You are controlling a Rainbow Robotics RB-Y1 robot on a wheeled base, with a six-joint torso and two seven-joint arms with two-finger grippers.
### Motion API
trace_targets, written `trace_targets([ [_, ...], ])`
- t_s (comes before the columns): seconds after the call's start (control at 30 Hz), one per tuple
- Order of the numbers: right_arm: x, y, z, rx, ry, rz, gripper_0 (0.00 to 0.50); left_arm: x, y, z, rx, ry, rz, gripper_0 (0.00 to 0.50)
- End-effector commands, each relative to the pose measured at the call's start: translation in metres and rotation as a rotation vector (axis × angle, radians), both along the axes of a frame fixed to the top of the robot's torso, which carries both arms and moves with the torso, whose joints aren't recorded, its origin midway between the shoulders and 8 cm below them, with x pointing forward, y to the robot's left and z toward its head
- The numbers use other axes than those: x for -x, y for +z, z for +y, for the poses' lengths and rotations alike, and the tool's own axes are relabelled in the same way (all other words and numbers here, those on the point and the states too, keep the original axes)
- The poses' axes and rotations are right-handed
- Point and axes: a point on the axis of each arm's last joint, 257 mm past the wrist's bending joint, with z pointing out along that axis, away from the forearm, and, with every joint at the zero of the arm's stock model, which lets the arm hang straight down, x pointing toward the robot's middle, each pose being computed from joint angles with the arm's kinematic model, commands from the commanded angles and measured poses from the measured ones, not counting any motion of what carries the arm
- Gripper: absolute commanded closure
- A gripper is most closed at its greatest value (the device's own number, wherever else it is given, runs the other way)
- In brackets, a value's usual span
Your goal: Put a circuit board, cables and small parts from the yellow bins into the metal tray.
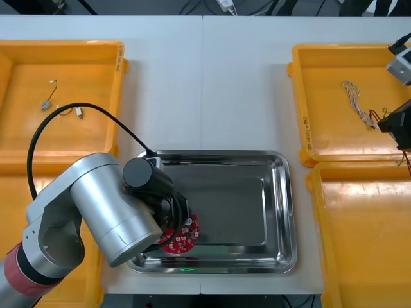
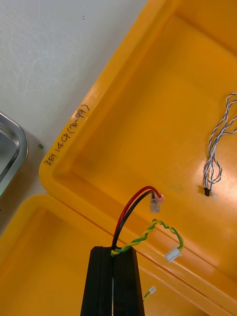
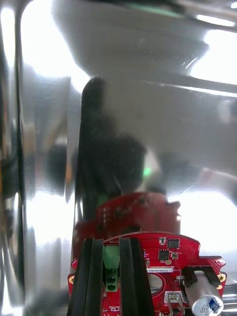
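Light tabletop, with yellow bins (image 1: 64, 45) paired at the left and right sides and the metal tray (image 1: 282, 212) between them towards the near edge. Over the tray's near left corner, the left gripper (image 3: 112, 244) is clamped on the round red circuit board (image 1: 182, 234). Its black fingers (image 3: 93, 266) stand apart by the width of a green terminal block (image 3: 111, 261) at the board's rim. The board sits low over the shiny tray floor, which mirrors it; whether it touches I cannot tell. I judge the board to be stiff and light but delicate, since a silver capacitor can (image 3: 203, 296) and small chips stand proud of its face. The rim and the terminal block are therefore the sound places to hold it. It would likely skate on the slick metal if let go from any height.

At the right, the right gripper (image 2: 113, 251) hangs over the ridge between the far and near bins. Its fingers are pressed together on the red and yellow cable (image 2: 156, 201). That cable looks limp and nearly weightless. The pinch is thin, so it could slip, and its free connector ends may catch on a bin wall. A blue and white twisted cable (image 2: 217, 143) lies in the far right bin (image 1: 300, 102), well apart from those fingers
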Motion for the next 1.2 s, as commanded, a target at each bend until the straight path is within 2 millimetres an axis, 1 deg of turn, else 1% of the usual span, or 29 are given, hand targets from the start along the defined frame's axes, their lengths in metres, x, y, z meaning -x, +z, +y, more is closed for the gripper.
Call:
trace_targets([
  [0.03,-0.003,0.023,0.001,-0.018,-0.015,-0.054,0.500,0.010,-0.008,-0.016,0.045,0.032,0.018,0.498],
  [0.23,-0.002,0.023,0.002,-0.019,-0.012,-0.053,0.500,0.010,-0.015,-0.018,0.050,0.031,0.018,0.498],
  [0.7,-0.002,0.022,0.003,-0.024,-0.011,-0.051,0.500,0.016,-0.022,-0.019,0.054,0.028,0.027,0.497],
  [0.77,-0.002,0.022,0.003,-0.023,-0.010,-0.051,0.500,0.015,-0.021,-0.021,0.060,0.029,0.023,0.494],
  [0.8,-0.002,0.023,0.003,-0.022,-0.010,-0.052,0.500,0.015,-0.021,-0.021,0.061,0.028,0.023,0.481],
  [0.83,-0.002,0.023,0.003,-0.025,-0.011,-0.052,0.500,0.015,-0.021,-0.021,0.061,0.028,0.023,0.350],
  [0.87,-0.002,0.023,0.003,-0.023,-0.011,-0.052,0.500,0.015,-0.021,-0.021,0.061,0.030,0.022,0.192],
  [0.9,-0.002,0.023,0.003,-0.025,-0.011,-0.052,0.500,0.015,-0.020,-0.021,0.063,0.031,0.019,0.000],
  [1.2,-0.001,0.023,0.004,-0.025,-0.007,-0.051,0.500,0.011,-0.018,-0.023,0.074,0.033,0.002,0.000],
])
